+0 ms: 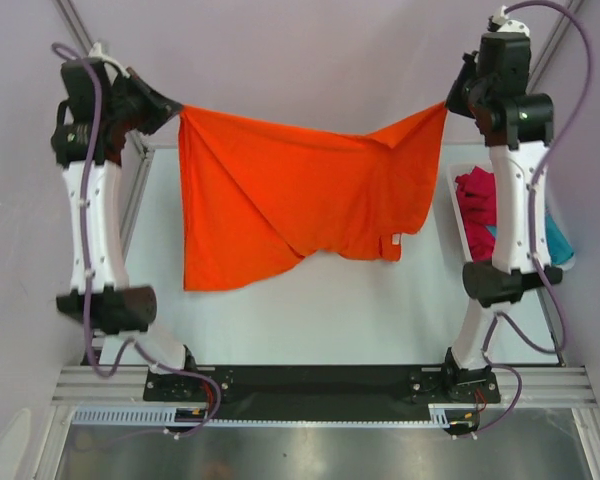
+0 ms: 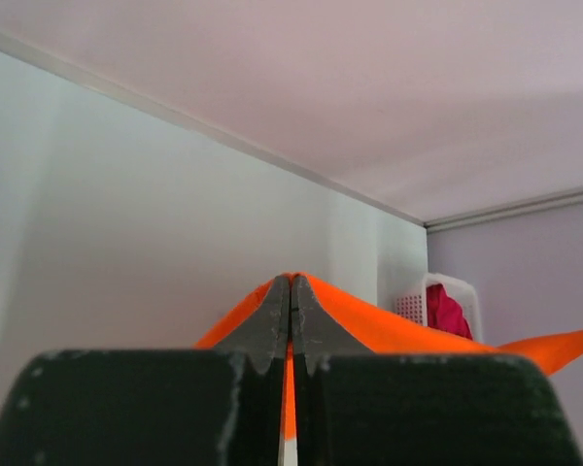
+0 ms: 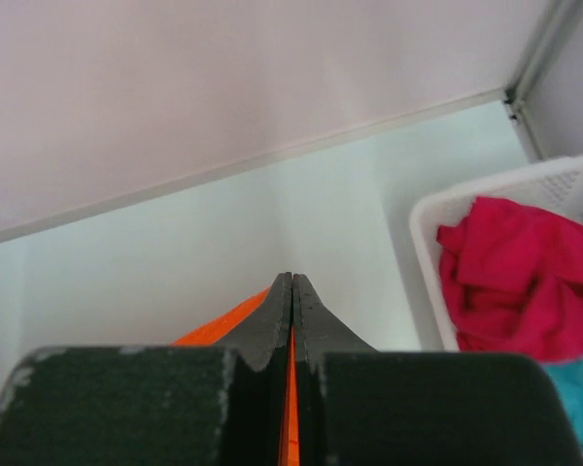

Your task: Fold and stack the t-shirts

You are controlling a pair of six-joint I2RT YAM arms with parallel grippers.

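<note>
I have the left tool (image 1: 172,106) clamped on one upper corner of the orange t-shirt (image 1: 280,190) and the right tool (image 1: 452,100) pinched tight on the opposite corner. The cloth hangs stretched between them above the desk (image 1: 310,310), its lower edge drooping unevenly. At my right, the white basket (image 3: 420,243) holds the crimson t-shirt (image 3: 525,272), with the teal t-shirt (image 3: 575,398) just beside it.

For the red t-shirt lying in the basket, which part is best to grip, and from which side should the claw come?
Probably a raised fold near the top of the red t-shirt, coming from above: it lies crumpled, and the basket walls close off its sides.
</note>
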